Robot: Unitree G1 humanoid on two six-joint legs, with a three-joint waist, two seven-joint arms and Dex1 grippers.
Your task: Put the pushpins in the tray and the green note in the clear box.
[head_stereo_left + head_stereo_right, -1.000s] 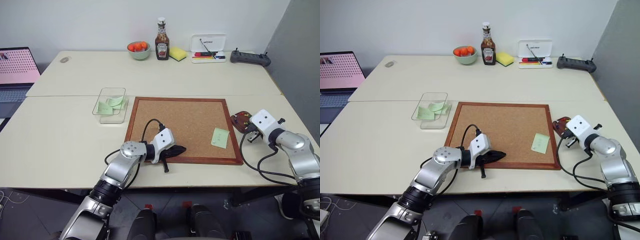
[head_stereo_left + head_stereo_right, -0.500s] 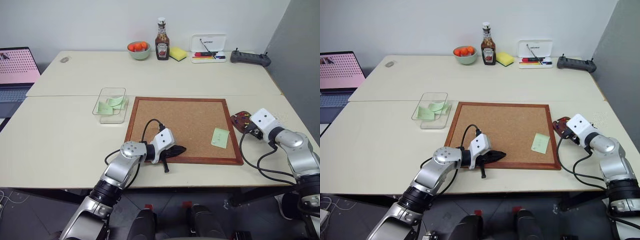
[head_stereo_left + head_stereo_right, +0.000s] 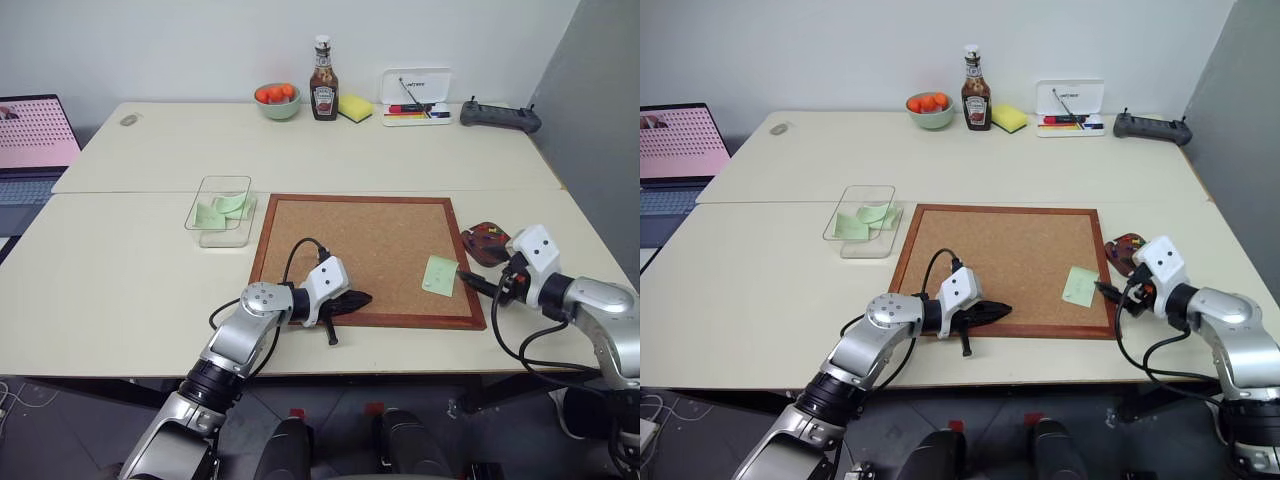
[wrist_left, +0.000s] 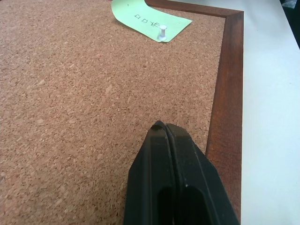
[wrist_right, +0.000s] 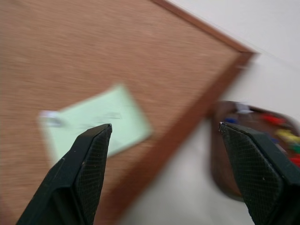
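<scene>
Where the head camera looks down on the table point(image 3: 130, 290), a cork board point(image 3: 365, 245) lies near the front edge with the green note point(image 3: 440, 274) on its right part. The clear box point(image 3: 221, 209), just beside the board's left edge, contains pale green notes. The tray point(image 3: 487, 243) sits on the table just off the board's right edge, holding several coloured pushpins point(image 3: 488, 234). The left gripper point(image 3: 356, 298) rests over the board's near edge, fingers pressed together and empty. The right gripper point(image 3: 476, 282) points toward the note from the right, over the board's right frame.

Left wrist view: the closed black fingers point(image 4: 164, 178) lie over the cork, gripping nothing; the note point(image 4: 150, 18) is pinned to the board by a white pushpin point(image 4: 162, 32).

Right wrist view: the right gripper point(image 5: 164, 129) stands with its two fingers spread wide and nothing between them; beyond it, blurred, are the note point(image 5: 96, 123) with its pin, the board's frame, and the tray point(image 5: 220, 154) with coloured pins.
</scene>
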